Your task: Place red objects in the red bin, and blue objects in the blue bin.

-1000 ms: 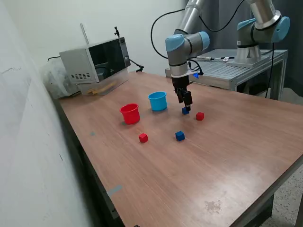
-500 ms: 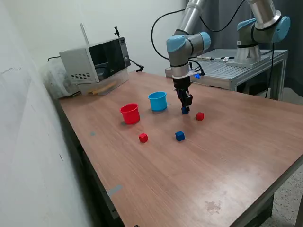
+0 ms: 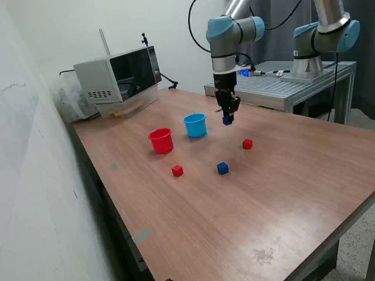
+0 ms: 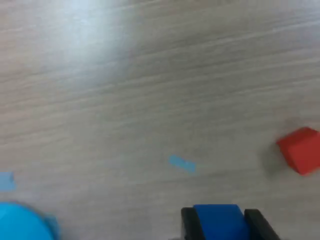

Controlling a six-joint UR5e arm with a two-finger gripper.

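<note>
One blue cube (image 3: 227, 120) clamped in your gripper (image 3: 227, 119), clear of the table (image 3: 293, 175) | just beside blue bin (image 3: 195, 125) | red bin (image 3: 161, 140) further off.

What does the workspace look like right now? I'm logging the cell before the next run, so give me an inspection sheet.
Surface: wooden table, a pale stain near its front edge.
Job's things: red bin and blue bin upright, side by side; held blue cube above the table; loose blue cube and two red cubes on the table.
Clutter: microwave at the far corner, a plastic bag beside it.
Grippers: gripper shut on the held blue cube, raised beside the blue bin.
Cables: black cable looping from the arm.
Surroundings: second arm on a metal bench, white wall.
</note>
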